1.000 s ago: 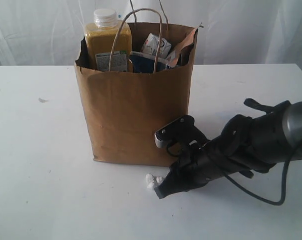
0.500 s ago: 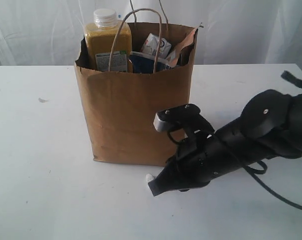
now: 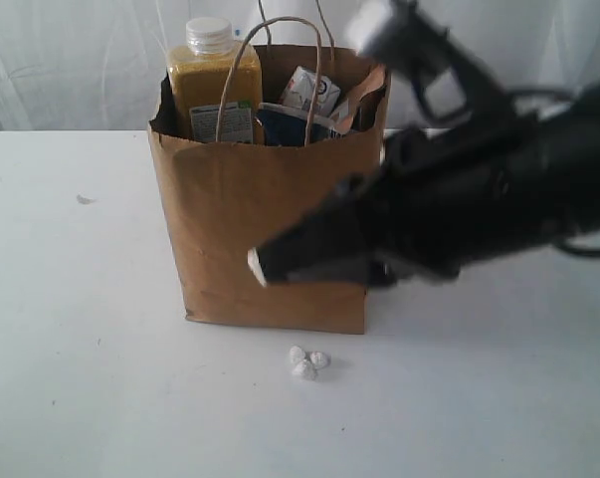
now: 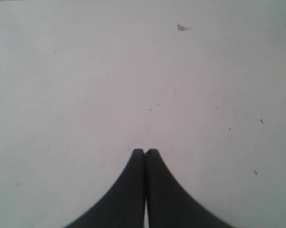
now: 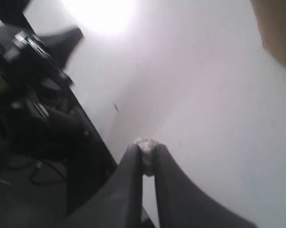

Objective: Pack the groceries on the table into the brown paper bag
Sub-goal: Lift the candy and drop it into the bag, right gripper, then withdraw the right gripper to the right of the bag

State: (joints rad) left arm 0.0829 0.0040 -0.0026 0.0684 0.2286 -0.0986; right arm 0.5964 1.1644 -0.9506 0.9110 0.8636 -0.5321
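My right fingers [image 3: 276, 261] are closed on one tiny white lump [image 5: 145, 144] and hang in the air in front of the tall brown paper bag [image 3: 230, 239]. Three small white lumps [image 3: 307, 361] lie on the white counter [image 3: 81, 349], near the bag's bottom edge. My left fingers [image 4: 143, 156] are pressed together, holding nothing, above the counter. The yellow-grain bottle with white cap [image 3: 212, 85] stands inside the bag.

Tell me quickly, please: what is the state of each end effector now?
Left end effector: closed, holding nothing.
Right end effector: closed on a small white lump.
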